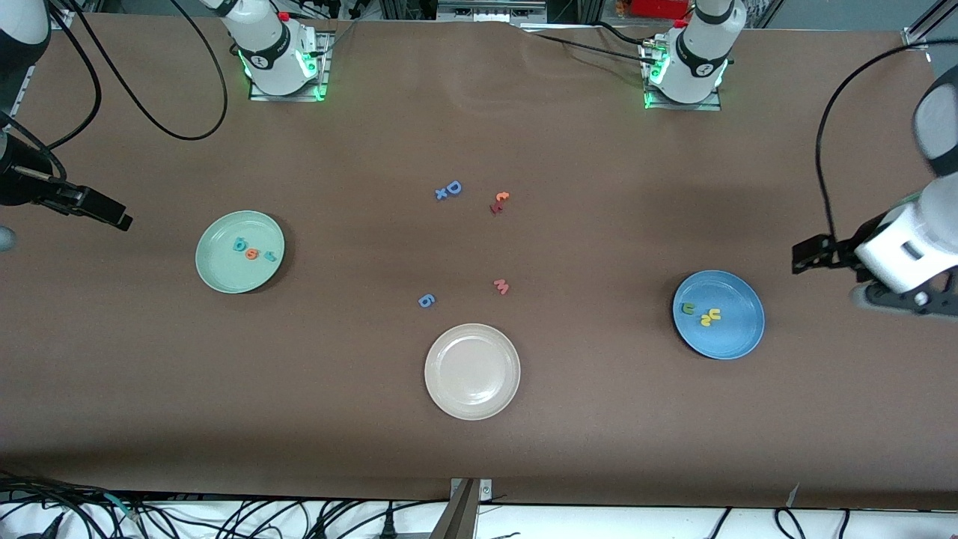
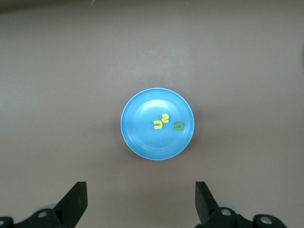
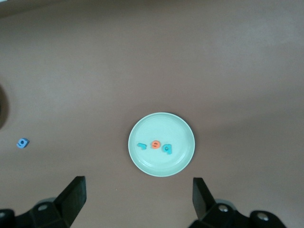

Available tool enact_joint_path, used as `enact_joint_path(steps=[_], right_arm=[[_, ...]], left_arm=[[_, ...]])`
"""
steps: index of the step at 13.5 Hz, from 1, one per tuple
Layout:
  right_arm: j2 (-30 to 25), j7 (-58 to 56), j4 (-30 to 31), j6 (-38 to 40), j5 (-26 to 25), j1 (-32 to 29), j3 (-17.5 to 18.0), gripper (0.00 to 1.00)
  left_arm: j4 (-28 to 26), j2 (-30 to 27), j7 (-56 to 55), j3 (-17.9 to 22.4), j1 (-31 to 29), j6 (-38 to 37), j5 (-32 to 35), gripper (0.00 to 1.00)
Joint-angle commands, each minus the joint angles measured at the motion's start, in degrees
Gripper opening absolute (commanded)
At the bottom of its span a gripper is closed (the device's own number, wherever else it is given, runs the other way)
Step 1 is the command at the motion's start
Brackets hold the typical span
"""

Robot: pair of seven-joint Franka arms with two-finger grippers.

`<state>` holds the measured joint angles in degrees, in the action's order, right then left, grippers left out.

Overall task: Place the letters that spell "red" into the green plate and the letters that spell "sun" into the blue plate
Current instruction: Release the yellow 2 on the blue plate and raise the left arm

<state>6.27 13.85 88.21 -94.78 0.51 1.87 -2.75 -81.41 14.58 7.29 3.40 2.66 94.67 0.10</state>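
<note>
The green plate (image 1: pixel 224 273) lies toward the right arm's end of the table. In it are the teal d (image 1: pixel 240 244), orange e (image 1: pixel 252 254) and teal r (image 1: pixel 269 256); the right wrist view shows the same plate (image 3: pixel 161 124) with r (image 3: pixel 141 145), e (image 3: pixel 154 144) and d (image 3: pixel 166 148). The blue plate (image 1: pixel 737 337) lies toward the left arm's end and holds the olive n (image 1: pixel 687 308), yellow u (image 1: pixel 715 314) and yellow s (image 1: pixel 706 322). My left gripper (image 2: pixel 141 199) hangs open and empty above the table beside the blue plate (image 2: pixel 142 135). My right gripper (image 3: pixel 137 197) hangs open and empty beside the green plate.
A cream-white plate (image 1: pixel 471 404) sits mid-table, nearest the front camera. Loose letters lie around the middle: a periwinkle 6 (image 1: pixel 426 301), a pink w (image 1: pixel 501 286), a blue D with a small x (image 1: pixel 449 190), and an orange and red pair (image 1: pixel 499 202).
</note>
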Motion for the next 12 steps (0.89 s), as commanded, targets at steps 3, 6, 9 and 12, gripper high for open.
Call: enact_joint_path(steps=[3,6,9,12], right_arm=[[-3.72,0.03,4.34,-1.73,0.37,-0.11,0.03,0.99],[-3.9,0.21,4.08,-1.64,0.37,-0.11,-0.15,1.0],[-3.9,0.03,4.08,-1.64,0.37,-0.2,-0.32,0.99],[-3.9,0.12,3.99,-1.73,0.46,-0.2,-0.59,0.99]], left_arm=[[-7.26,-10.53,2.19,0.82,0.59,-1.5,-2.56,1.0],[-10.25,-14.31,3.52,0.99,0.77,-2.91,-2.48,1.0],[-11.13,-15.45,2.82,1.08,1.12,-2.91,-1.78,1.0],[-14.91,-18.18,2.73,1.08,1.21,-2.74,-0.99,1.0]])
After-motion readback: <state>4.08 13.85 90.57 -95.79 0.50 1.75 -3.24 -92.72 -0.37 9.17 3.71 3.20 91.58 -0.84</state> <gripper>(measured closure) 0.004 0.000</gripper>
